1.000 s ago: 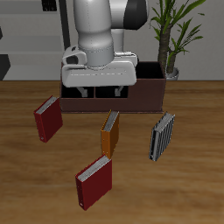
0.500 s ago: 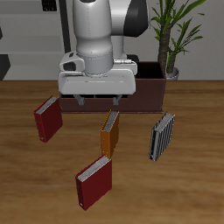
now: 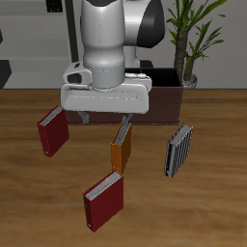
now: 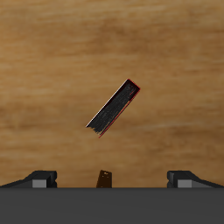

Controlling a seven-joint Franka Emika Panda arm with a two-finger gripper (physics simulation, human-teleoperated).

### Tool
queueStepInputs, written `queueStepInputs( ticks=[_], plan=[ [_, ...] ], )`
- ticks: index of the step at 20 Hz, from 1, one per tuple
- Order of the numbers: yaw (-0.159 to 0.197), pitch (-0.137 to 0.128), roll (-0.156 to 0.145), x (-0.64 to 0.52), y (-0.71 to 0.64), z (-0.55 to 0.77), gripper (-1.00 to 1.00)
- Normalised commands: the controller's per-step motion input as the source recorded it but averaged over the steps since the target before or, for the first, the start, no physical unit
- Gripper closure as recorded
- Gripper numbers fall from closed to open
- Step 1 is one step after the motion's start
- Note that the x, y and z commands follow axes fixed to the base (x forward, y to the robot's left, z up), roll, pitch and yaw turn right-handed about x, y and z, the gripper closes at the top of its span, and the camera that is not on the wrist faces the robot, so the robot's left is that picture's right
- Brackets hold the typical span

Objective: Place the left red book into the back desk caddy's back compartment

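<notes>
Currently, the gripper (image 3: 106, 114) is hovering before the back desk caddy (image 3: 166, 102), jaws spread wide and empty, presumably to straddle a book's thickness; the left red book (image 3: 104, 201) is standing ungrasped just in front of the caddy's left end.

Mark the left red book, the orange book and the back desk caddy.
left red book (image 3: 104, 201): exterior view, middle of its cover.
orange book (image 3: 121, 147): exterior view, middle of its cover.
back desk caddy (image 3: 164, 102): exterior view, front wall.
</notes>
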Motion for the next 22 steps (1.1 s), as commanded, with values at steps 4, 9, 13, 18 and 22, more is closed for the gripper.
queueStepInputs(
  ticks=[4, 9, 13, 18, 22],
  plan=[
    [-0.052, -0.004, -0.031, 0.21, -0.09, -0.05, -1.0],
    [-0.075, -0.004, 0.006, 0.13, -0.02, -0.08, -1.0],
    [-0.11, -0.003, 0.014, 0.17, -0.01, -0.04, -1.0],
    [-0.033, -0.012, 0.003, 0.09, 0.04, -0.03, -1.0],
    [-0.098, -0.018, -0.013, 0.18, -0.09, -0.07, -1.0]
  ],
)
